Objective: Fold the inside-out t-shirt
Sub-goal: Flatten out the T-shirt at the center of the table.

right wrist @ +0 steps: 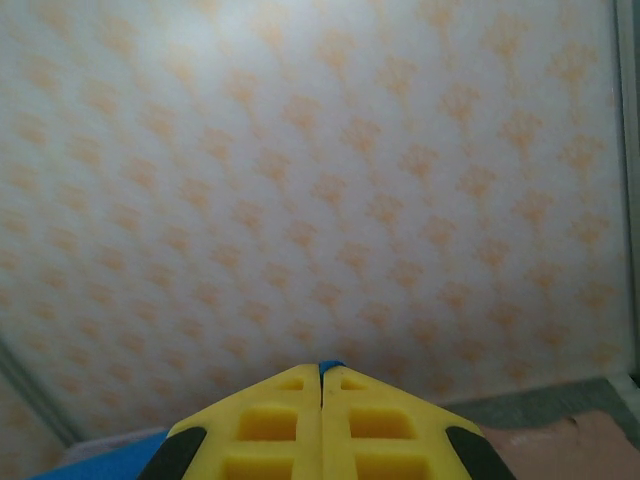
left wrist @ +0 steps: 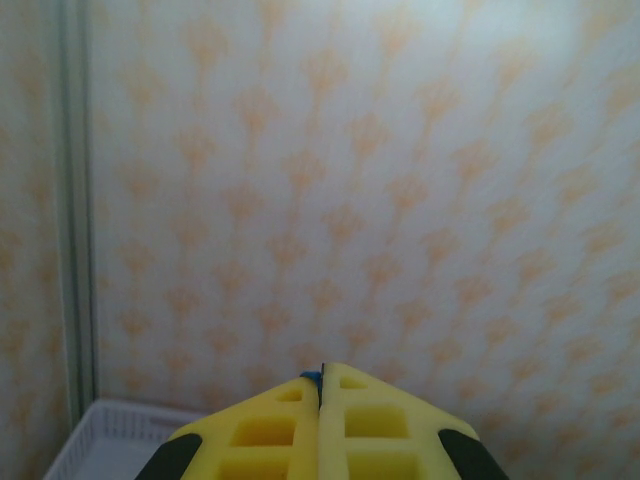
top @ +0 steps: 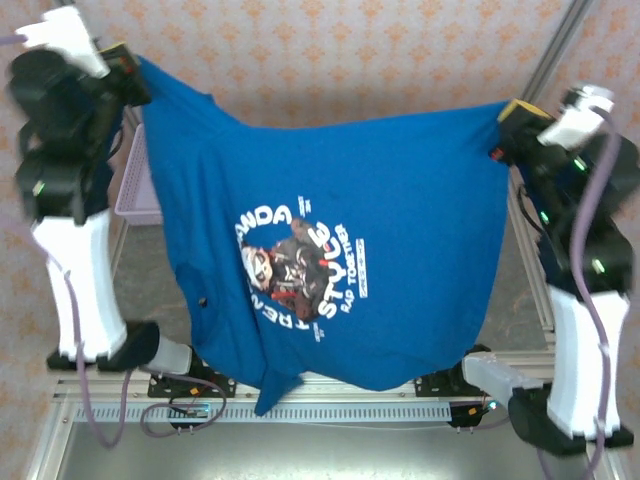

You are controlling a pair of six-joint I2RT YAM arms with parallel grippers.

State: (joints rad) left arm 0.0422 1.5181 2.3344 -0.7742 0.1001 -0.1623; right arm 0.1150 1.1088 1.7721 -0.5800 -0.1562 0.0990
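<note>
Two thin pinches are all that carry the t-shirt (top: 400, 220). It hangs spread in the air across the middle of the overhead view, with its white-and-orange print (top: 300, 265) facing the camera and turned sideways. A loose tail of cloth (top: 275, 390) droops toward six o'clock over the arm bases.

The risk, as I judge it, lies in those pinches. In each wrist view a mere sliver of blue peeks between the fingertips, so a sharp pull apart or a quick swing could slide an edge out. The sheet would then drop in a heap from one side. The two held corners do not sit level in the overhead view, so cloth laid down from this pose may land skewed or creased. The drooping tail could catch on the slotted rail (top: 330, 412) at the near edge, and the lilac basket (top: 135, 190) at nine o'clock sits close enough to snag the hanging side.

At ten o'clock the left gripper (top: 128, 72) is clenched on the shirt's upper corner, yellow fingers (left wrist: 270, 430) pressed together with blue nipped between. At two o'clock the right gripper (top: 512, 128) is likewise clamped on the opposite corner
</note>
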